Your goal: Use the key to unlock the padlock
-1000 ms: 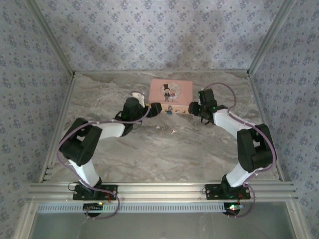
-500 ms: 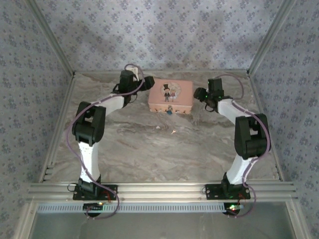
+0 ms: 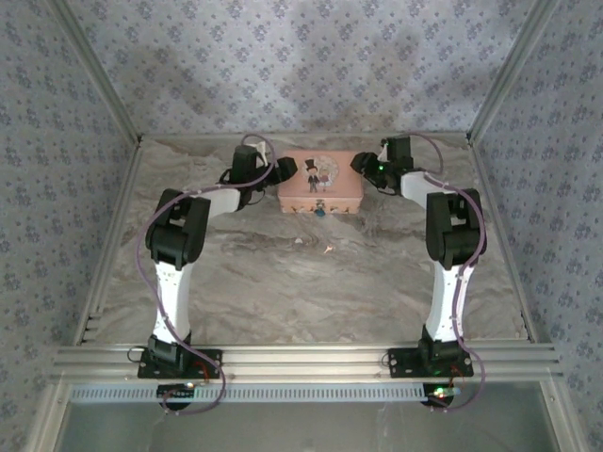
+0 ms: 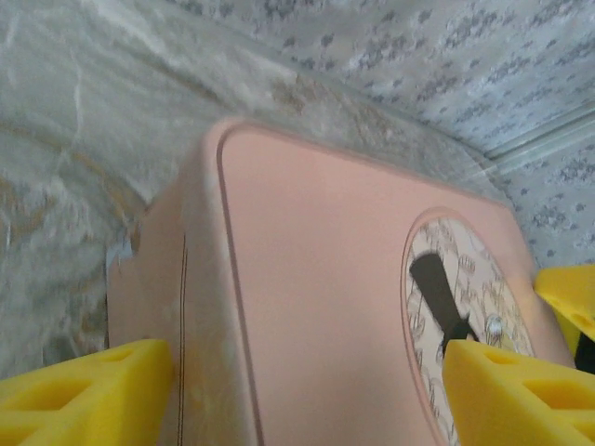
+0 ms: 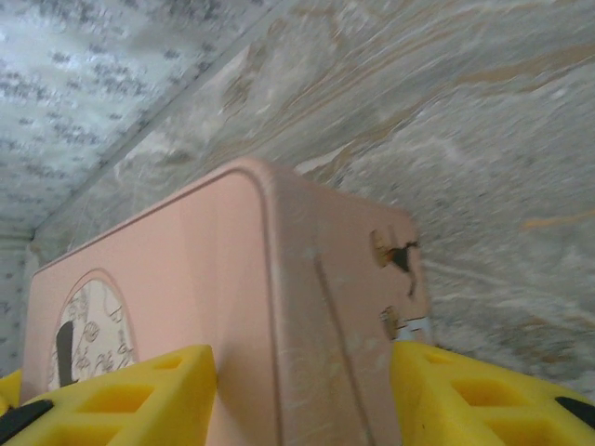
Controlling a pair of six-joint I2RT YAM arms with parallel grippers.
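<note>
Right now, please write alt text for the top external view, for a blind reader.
A pink tin stands at the far side of a marble-patterned table, with the left claw at its left end and the right claw at its right end. A tiny dark-blue padlock sits at the tin's near side.

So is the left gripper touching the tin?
Cannot tell. In the left wrist view the left gripper's fingers straddle the tin's corner, their edges meeting its outline, but neither contact nor a gap shows plainly.
</note>
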